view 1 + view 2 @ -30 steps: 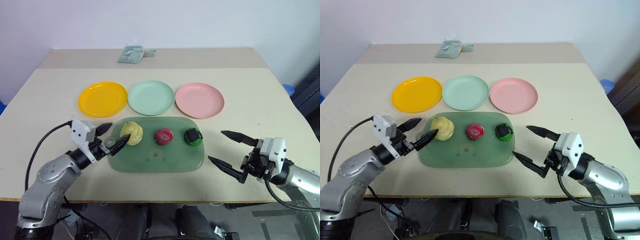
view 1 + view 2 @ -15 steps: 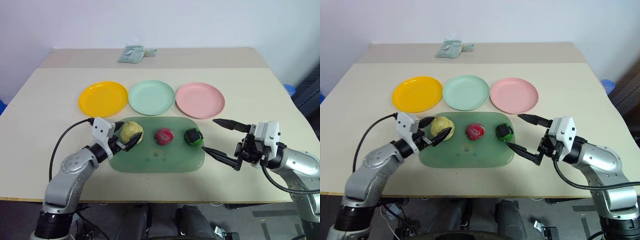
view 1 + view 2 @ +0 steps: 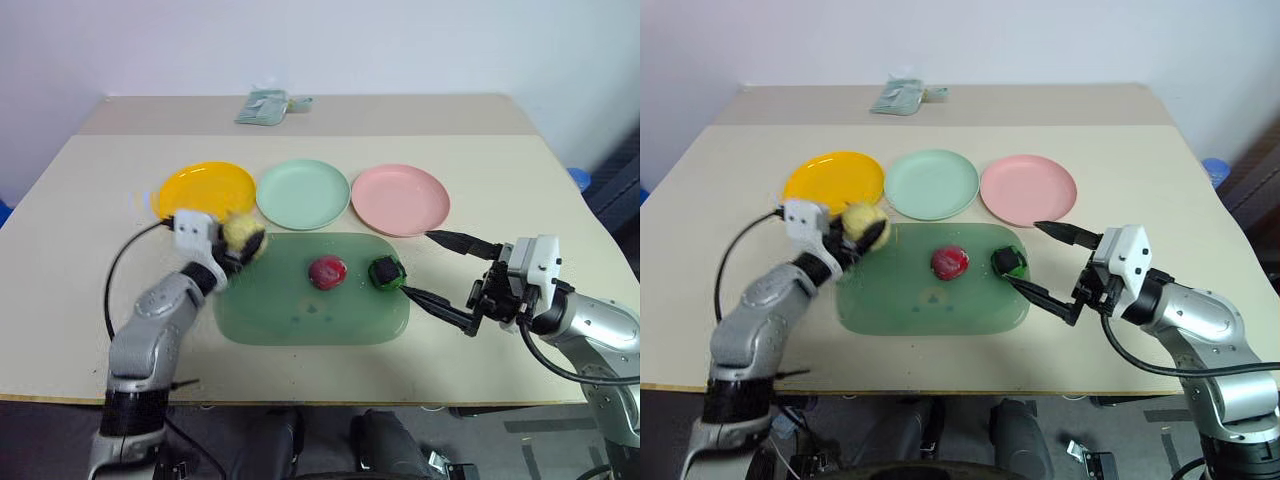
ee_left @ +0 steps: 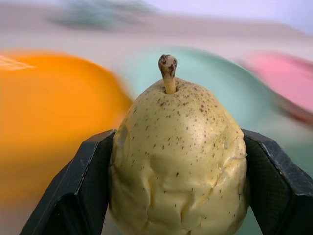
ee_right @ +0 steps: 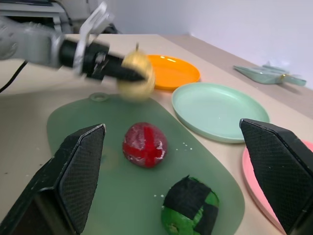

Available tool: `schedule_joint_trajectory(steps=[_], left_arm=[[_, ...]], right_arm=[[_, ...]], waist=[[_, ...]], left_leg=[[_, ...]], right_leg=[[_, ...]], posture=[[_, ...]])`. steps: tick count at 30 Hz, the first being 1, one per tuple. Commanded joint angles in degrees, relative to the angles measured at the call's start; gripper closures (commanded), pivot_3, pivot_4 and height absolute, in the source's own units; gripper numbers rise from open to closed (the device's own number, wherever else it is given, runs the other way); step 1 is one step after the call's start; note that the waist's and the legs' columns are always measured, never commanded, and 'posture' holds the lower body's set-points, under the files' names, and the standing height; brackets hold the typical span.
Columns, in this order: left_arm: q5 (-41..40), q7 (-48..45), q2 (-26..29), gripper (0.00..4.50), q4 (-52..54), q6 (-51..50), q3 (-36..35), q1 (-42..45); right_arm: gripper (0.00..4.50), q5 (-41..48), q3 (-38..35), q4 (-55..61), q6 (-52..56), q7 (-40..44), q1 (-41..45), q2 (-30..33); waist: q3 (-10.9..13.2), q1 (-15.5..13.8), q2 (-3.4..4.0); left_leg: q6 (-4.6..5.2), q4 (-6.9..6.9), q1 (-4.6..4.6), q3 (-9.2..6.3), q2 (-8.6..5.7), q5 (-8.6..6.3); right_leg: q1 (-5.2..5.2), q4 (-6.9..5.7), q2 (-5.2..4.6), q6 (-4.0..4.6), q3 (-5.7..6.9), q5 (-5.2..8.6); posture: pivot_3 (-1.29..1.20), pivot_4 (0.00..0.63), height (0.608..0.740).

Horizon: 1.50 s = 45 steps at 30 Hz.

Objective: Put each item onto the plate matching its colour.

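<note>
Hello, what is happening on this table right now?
A robot is sorting toy foods onto plates by colour. Its left gripper holds the yellow pear near the orange plate. The right gripper is open beside the green chunk. The red fruit and the chunk lie on the green mat.

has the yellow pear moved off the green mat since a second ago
Yes. The pear, clamped in the left end effector, has gone from the green mat towards the orange-yellow plate and now sits at the mat's far left corner.
</note>
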<state>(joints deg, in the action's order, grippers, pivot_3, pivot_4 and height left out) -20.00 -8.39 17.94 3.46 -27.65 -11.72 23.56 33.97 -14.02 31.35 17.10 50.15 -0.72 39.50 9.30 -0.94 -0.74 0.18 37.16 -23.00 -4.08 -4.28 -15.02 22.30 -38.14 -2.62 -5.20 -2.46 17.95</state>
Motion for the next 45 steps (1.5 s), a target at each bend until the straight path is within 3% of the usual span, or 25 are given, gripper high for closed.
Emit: schedule_joint_trajectory(steps=[1,7,12,14,15,17,23,28,32,34,37,40,45], left_arm=[[5.83,8.75,-0.18,1.4,-11.65,7.02,-3.08,9.17],[9.92,12.43,-2.08,1.4,-36.85,18.01,-3.11,23.09],[10.92,12.33,-3.27,1.4,-51.62,25.27,-2.78,30.43],[11.14,11.89,-3.72,0.34,-54.41,27.33,-2.51,31.44],[11.13,11.75,-3.98,0.04,-55.2,28.06,-2.49,31.69],[11.12,12.17,-4.28,0.04,-55.53,29.26,-2.7,31.73],[9.83,11.39,-4.25,0.04,-44.69,27.38,-3.04,26.54],[4.72,2.8,-2.12,0.04,-17.75,17.33,-1.71,13.32],[-9.24,-8.89,1.16,0.04,1.25,7.67,-4.51,1.51],[-14.39,-16.75,5.34,0.04,7.91,4.09,-4.88,-5.87],[-20.14,-25.86,11.52,0.04,11.78,0.11,-6.35,-13.38],[-18.24,-36.32,17.04,0.04,12.67,3.08,-4.49,-20.84],[-17.3,-50.99,23.17,0.04,9.06,8.13,-5.13,-29.41]], right_arm=[[0.0,-0.61,0.08,-0.21,-0.79,-1.18,2.4,-0.03],[0.0,-2.8,2.28,-3.66,-1.83,-2.25,5.74,-1.25],[0.0,-3.85,3.42,-4.9,-2.75,-2.62,6.87,-1.82],[0.0,-4.04,3.38,-5.17,-3.28,-2.52,6.64,-1.99],[0.0,-4.1,3.27,-5.27,-3.56,-2.47,6.42,-2.07],[0.0,-4.11,3.07,-5.08,-3.86,-2.54,5.9,-2.22],[0.0,-4.27,3.06,-4.32,-3.82,-3.53,5.02,-2.42],[0.0,-3.47,3.19,-3.48,-1.9,-4.89,5.36,-2.25],[0.0,-2.89,3.16,-3.08,-0.76,-5.39,5.02,-2.26],[0.0,-3.11,3.59,-2.92,-0.26,-5.77,4.55,-2.4],[0.0,-3.15,4.55,-2.0,0.46,-6.48,3.86,-2.97],[0.0,-4.7,7.45,-2.34,1.78,-6.9,4.68,-2.96],[0.0,-13.04,16.35,-8.96,11.06,-16.72,14.78,-6.44]], waist=[[0.0,0.06,-0.02],[0.01,0.01,-0.07],[0.16,0.12,-0.33],[0.16,0.15,-0.33],[0.16,0.16,-0.33],[0.16,0.24,-0.33],[0.16,0.31,-0.33],[0.15,0.45,-0.32],[0.13,0.36,-0.27],[0.11,0.32,-0.23],[0.08,0.34,-0.17],[0.08,0.31,-0.17],[0.03,0.65,-0.04]], left_leg=[[0.0,0.02,-0.01,0.0,-0.02,0.0],[-0.1,0.11,-0.23,0.0,-0.13,0.06],[-0.18,0.19,-0.44,0.0,-0.13,0.12],[-0.18,0.18,-0.45,0.0,-0.13,0.11],[-0.17,0.18,-0.45,0.01,-0.13,0.11],[-0.17,0.16,-0.45,0.01,-0.13,0.11],[-0.15,0.16,-0.45,0.01,-0.13,0.1],[-0.18,0.14,-0.45,0.03,-0.12,0.12],[-0.25,0.12,-0.45,0.03,-0.11,0.16],[-0.16,0.13,-0.44,0.03,-0.1,0.1],[-0.05,0.08,-0.39,0.03,-0.1,0.04],[-0.07,0.08,-0.37,-0.02,-0.09,0.05],[-0.08,-0.06,-0.29,0.0,-0.04,0.05]], right_leg=[[0.0,0.0,0.0,-0.01,0.0,-0.01],[0.21,0.02,-0.06,-0.09,-0.01,-0.05],[0.44,-0.06,-0.06,-0.12,-0.01,-0.07],[0.44,-0.06,-0.06,-0.13,-0.01,-0.07],[0.44,-0.06,-0.07,-0.13,-0.01,-0.07],[0.46,-0.06,-0.07,-0.13,-0.02,-0.07],[0.49,-0.12,-0.06,-0.13,-0.04,-0.07],[0.54,-0.17,-0.07,-0.12,-0.09,-0.07],[0.56,-0.18,-0.06,-0.11,-0.1,-0.08],[0.52,-0.17,-0.08,-0.1,-0.1,-0.07],[0.47,-0.15,-0.08,-0.08,-0.1,-0.06],[0.44,-0.14,-0.08,-0.02,-0.06,-0.1],[0.4,-0.01,-0.08,0.1,-0.07,-0.14]], posture=[[0.0,0.15,0.74],[0.0,0.15,0.74],[0.0,0.15,0.74],[0.0,0.15,0.74],[0.0,0.15,0.74],[0.0,0.15,0.74],[0.0,0.15,0.74],[0.0,0.15,0.74],[0.0,0.15,0.74],[0.0,0.15,0.74],[0.0,0.15,0.74],[0.0,0.15,0.74],[0.0,0.15,0.74]])
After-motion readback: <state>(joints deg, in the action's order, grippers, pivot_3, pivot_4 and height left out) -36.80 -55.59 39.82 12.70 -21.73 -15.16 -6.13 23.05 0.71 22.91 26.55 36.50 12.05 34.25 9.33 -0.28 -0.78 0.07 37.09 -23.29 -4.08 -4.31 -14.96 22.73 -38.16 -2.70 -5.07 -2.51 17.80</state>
